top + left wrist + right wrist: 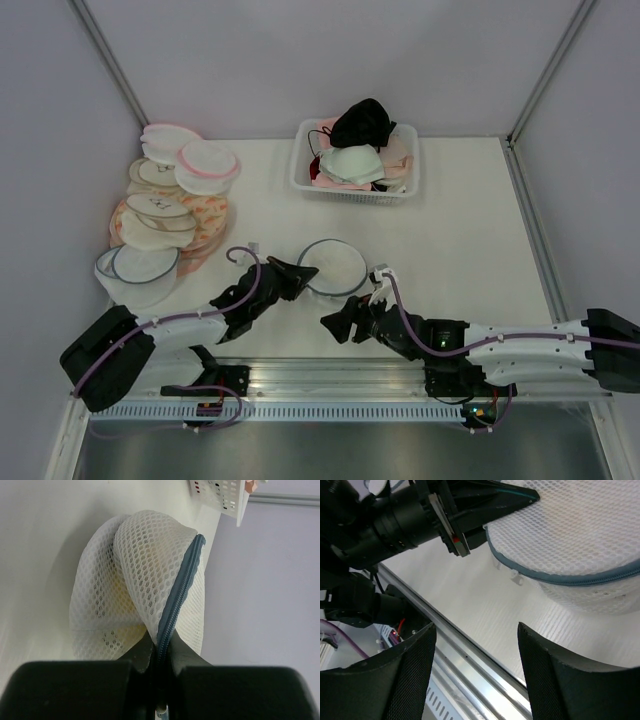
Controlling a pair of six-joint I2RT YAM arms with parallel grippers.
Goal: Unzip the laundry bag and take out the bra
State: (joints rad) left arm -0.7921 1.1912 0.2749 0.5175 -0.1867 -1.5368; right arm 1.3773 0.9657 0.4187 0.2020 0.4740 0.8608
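A flat white table point(470, 230) fills the workspace, closed in at the back and both sides by plain pale grey walls point(330, 60) that meet at slanting metal corner posts point(110, 65). A ribbed aluminium rail point(340, 378) runs along the near edge, where both arms are bolted. Against the back of the table sits a white perforated plastic basket point(352, 194) heaped with garments, an all-black bra point(362, 122) on top. At the left edge lies a loose pile of round flat pouches point(165, 215), some pink-rimmed, some beige with orange print, some grey-rimmed. The round translucent white mesh laundry bag point(335, 265) lies near the middle of the table, just ahead of the two arms, well apart from the basket and the pile. Its thin blue-grey zipper rim point(182, 585) looks closed along the stretch that shows. The left gripper point(305, 270) has its jaws clamped on that rim at the bag's left side, and the mesh there is lifted and folded. A faint yellowish tint point(126, 589) shows through the mesh, too dim to identify. The right gripper point(335, 322) hangs over bare table just near of the bag, not touching it, with its jaws spread wide.
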